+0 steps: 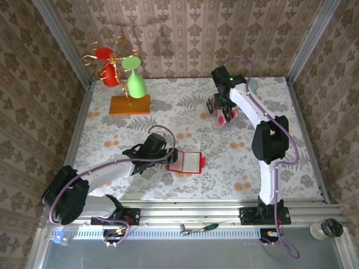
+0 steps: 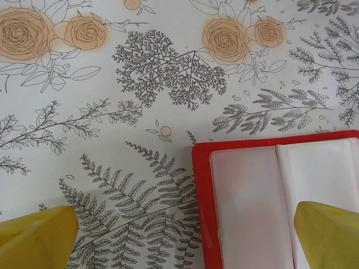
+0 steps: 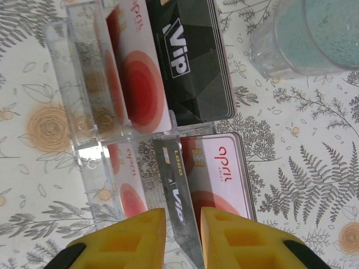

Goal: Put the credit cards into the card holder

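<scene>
At left, our left gripper (image 2: 183, 241) hovers wide open over the edge of the card holder (image 2: 201, 213), which lies open mid-table. At right, our right gripper (image 3: 182, 235) sits narrow around one of the credit cards (image 3: 178, 196) standing in the clear rack (image 3: 73, 67); whether it pinches, we cannot tell. We judge the pick underway: next, a firm grip and clean lift.
</scene>
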Motion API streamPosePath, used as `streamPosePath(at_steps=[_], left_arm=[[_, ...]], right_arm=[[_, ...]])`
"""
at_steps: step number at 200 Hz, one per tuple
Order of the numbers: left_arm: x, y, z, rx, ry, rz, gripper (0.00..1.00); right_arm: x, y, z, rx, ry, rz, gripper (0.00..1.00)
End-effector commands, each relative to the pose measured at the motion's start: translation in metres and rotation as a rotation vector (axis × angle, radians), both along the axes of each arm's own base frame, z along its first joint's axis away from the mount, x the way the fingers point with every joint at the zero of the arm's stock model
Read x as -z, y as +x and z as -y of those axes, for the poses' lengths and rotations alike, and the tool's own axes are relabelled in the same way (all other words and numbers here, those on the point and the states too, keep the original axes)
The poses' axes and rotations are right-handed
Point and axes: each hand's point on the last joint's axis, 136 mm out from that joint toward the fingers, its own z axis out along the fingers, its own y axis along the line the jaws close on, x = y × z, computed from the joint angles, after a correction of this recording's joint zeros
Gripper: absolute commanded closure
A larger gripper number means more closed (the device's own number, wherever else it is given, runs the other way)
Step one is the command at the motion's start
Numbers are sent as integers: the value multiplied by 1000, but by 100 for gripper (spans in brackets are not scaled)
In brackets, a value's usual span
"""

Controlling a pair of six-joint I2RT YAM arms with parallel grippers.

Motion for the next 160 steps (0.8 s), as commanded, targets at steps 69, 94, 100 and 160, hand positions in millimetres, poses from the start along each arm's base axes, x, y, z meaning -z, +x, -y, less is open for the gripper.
streamPosePath(at_steps=[69, 94, 100, 160], left_arm=[[-6, 2, -3, 4, 23, 22, 0], [-6, 2, -4, 0, 25, 22, 0], [-5, 1, -5, -1, 26, 21, 0], [-6, 1, -5, -3, 24, 21, 0]], right_arm=[[37, -5, 8, 6, -10, -116, 75], [42, -7, 6, 5, 2, -124, 80], [44, -7, 6, 6, 4, -125, 81], [40, -7, 5, -4, 29, -118, 94]])
